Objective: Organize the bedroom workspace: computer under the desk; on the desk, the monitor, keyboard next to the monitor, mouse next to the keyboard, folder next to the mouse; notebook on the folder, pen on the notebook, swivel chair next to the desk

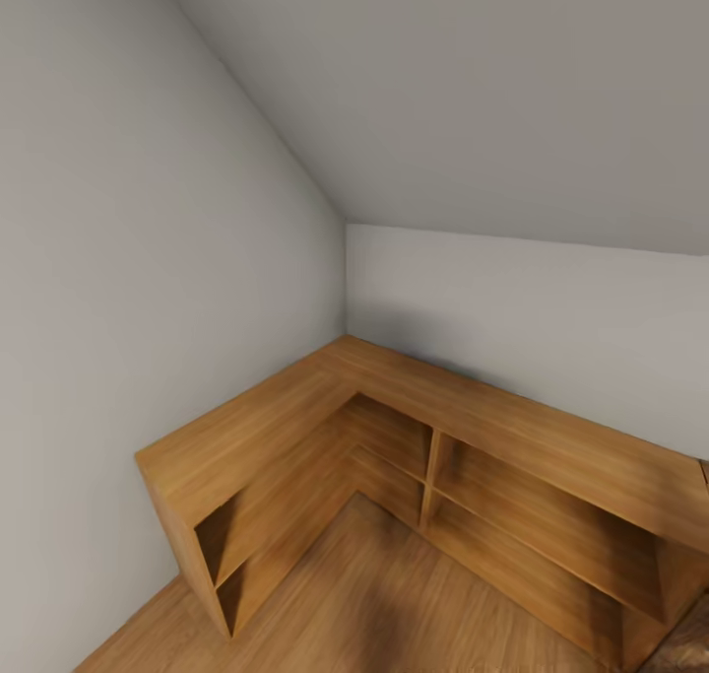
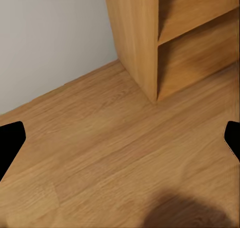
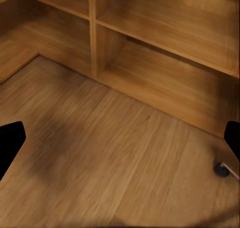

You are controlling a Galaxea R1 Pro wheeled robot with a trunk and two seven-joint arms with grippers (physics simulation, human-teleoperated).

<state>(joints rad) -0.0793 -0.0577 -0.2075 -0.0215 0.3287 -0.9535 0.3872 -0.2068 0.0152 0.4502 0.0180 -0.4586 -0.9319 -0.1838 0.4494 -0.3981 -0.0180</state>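
Note:
I face a room corner with light wooden low shelving (image 1: 423,437), not the desk. In the left wrist view my left gripper (image 2: 120,140) hangs over bare wood floor, its black fingertips (image 2: 11,143) far apart with nothing between them. My right gripper (image 3: 120,143) is just as wide open above the floor in front of the shelf compartments. Near one right fingertip, a small black caster on a chrome spoke (image 3: 222,169) rests on the floor; it looks like part of the swivel chair's base.
The L-shaped shelving (image 3: 150,63) runs along both grey walls (image 1: 148,259) under a sloping ceiling. Its end panel (image 2: 135,38) stands close to the left gripper. Wood floor (image 1: 394,604) spreads in front of the shelves.

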